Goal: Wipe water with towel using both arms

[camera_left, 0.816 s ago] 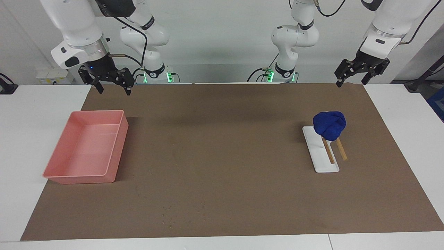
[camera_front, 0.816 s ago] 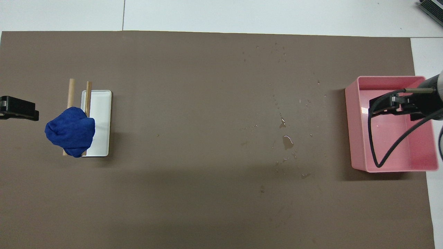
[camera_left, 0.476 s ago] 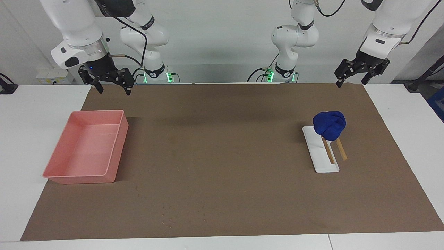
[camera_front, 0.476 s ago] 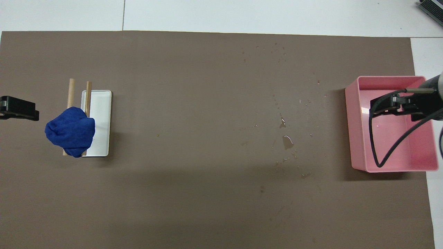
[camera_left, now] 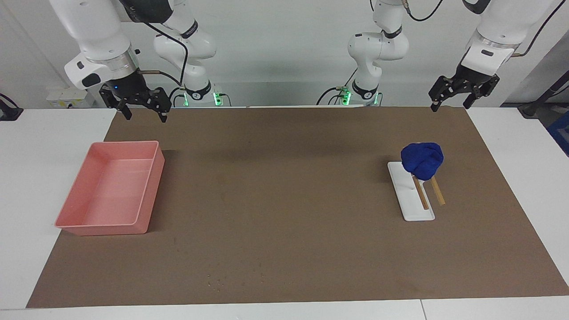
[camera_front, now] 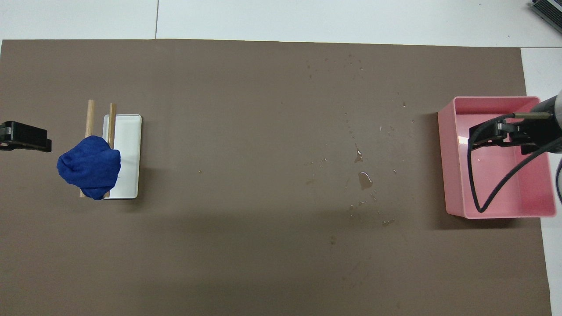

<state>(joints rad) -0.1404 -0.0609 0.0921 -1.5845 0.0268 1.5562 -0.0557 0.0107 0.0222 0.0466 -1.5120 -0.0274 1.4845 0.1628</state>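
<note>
The towel (camera_left: pixel 422 160) sits bunched on two wooden sticks (camera_left: pixel 428 191) and a white tray (camera_left: pixel 406 195) toward the left arm's end of the worktop (camera_left: pixel 284 249). The pink tray (camera_left: pixel 150 191) lies at the other end, water droplets (camera_front: pixel 364 180) between. The left end effector (camera_left: pixel 449 106) and right end effector (camera_left: pixel 143 116) hang spread over the worktop's opposite ends, partly cut off overhead.

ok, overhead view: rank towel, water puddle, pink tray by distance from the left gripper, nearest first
1. The towel, bundled on the wooden sticks and white plate, at the left arm's end beside the left gripper.
2. The water puddle, mid-mat, toward the right arm's end.
3. The pink tray, at the right arm's end.
</note>
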